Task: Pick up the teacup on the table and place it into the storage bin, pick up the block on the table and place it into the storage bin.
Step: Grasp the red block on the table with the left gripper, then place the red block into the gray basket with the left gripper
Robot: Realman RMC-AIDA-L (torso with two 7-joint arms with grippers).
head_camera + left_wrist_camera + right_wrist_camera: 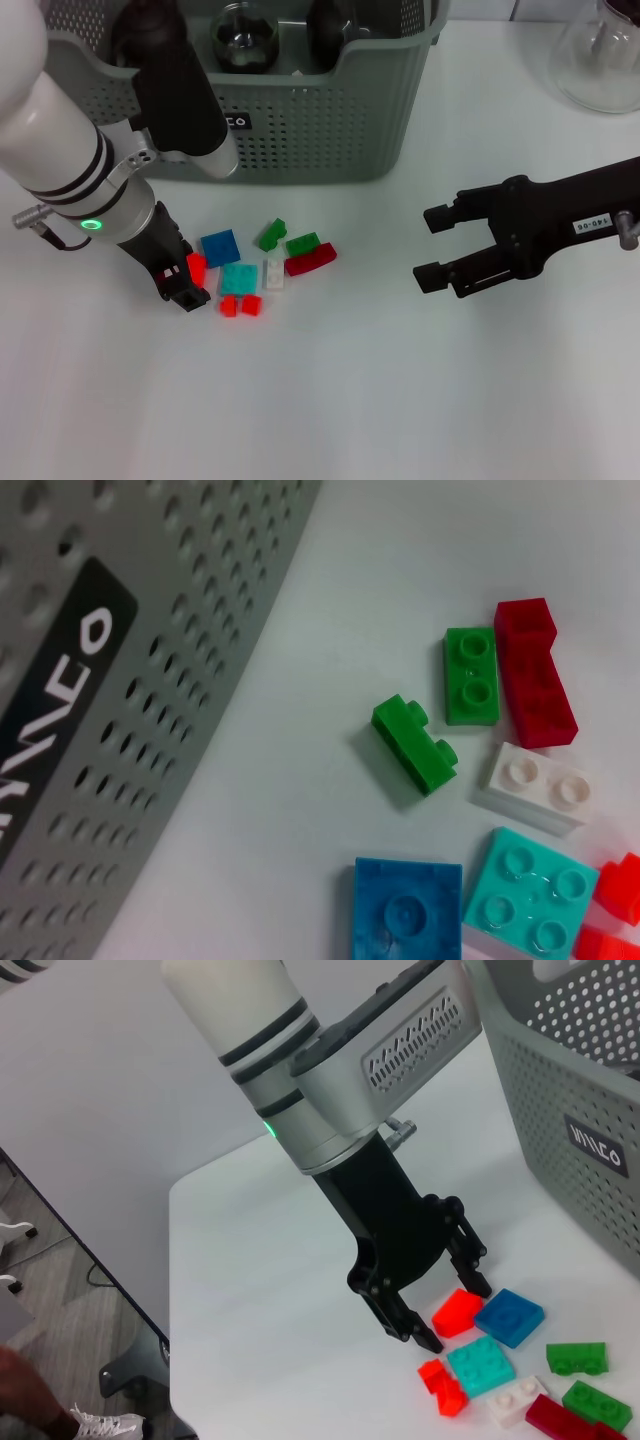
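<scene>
At lower left of the head view, we saw the left pincer (187,283) down on the counter (350,400), fingers spread around an orange-red block (197,267), seemingly not yet clenched. The storage bin (330,120) stood at upper centre, behind the scattered blocks. At right, the right pincer (432,247) hovered released, well apart.
</scene>
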